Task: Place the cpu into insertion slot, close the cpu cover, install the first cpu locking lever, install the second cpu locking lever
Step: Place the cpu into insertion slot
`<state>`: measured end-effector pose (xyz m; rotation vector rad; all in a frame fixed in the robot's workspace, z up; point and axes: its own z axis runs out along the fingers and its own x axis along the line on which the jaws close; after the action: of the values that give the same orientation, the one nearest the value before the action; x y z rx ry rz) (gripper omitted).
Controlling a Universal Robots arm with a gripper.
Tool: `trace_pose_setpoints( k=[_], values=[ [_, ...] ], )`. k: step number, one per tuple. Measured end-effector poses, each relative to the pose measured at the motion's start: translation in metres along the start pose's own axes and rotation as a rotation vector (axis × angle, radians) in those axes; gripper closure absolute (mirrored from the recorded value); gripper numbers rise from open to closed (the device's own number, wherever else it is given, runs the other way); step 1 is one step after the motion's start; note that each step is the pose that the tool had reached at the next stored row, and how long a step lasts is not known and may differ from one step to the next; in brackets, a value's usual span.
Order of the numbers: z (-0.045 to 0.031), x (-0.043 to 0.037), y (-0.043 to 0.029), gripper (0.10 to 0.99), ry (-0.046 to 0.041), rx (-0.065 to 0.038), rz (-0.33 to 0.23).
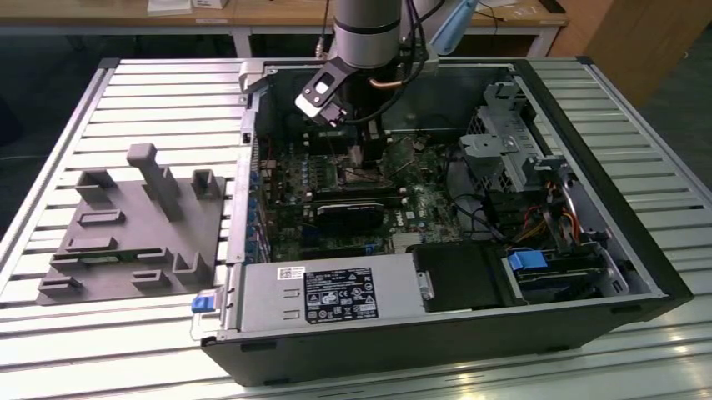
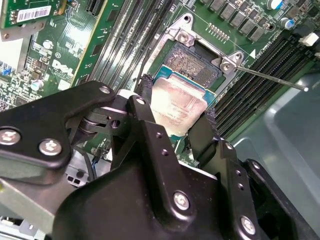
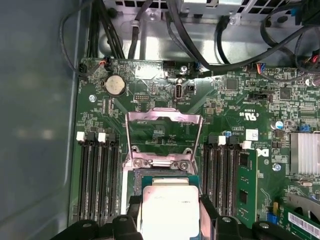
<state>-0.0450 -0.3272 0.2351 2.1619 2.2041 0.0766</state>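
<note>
Slatted metal table [image 1: 167, 92] under an open computer case [image 1: 656, 275], green circuit board [image 1: 300, 177] facing up. Reaching down into the case from above: grey arm [image 1: 373, 33], with the gripper [image 1: 356, 158] low over the board.

Clamps the cpu [image 2: 177, 107] between two black fingers [image 2: 145, 100], one on each of two opposite edges, jaws apart by no more than the chip's width. Holds it flat, silvery top up, with a strip of blue-green substrate showing along one edge. Hangs over one part of the insertion slot [image 2: 194, 62], leaving the slot's dark centre bare beyond the chip. Cannot tell whether chip and slot touch.

Standing raised behind the slot in the first wrist view: the cpu cover [image 3: 164, 116], board visible through its window. Sticking out past the slot's corner in the second wrist view: a thin metal lever [image 2: 270, 78]. On either side of the slot, rows of black memory slots [image 3: 97, 175].

Further out, a grey power-supply box [image 1: 323, 296] at the case's near edge. On the table at the exterior view's left, a grey moulded tray [image 1: 133, 242].

Covered by the chip in both wrist views: the part of the slot beneath it. Hard to make out in the exterior view: anything directly under the gripper.
</note>
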Motion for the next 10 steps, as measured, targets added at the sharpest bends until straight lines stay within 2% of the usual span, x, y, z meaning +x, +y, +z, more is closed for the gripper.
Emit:
trace_pose_setpoints(
  k=[10],
  values=[
    [0.0026, 0.0000, -0.0002, 0.549, 0.0000, 0.000, 0.000]
  ],
)
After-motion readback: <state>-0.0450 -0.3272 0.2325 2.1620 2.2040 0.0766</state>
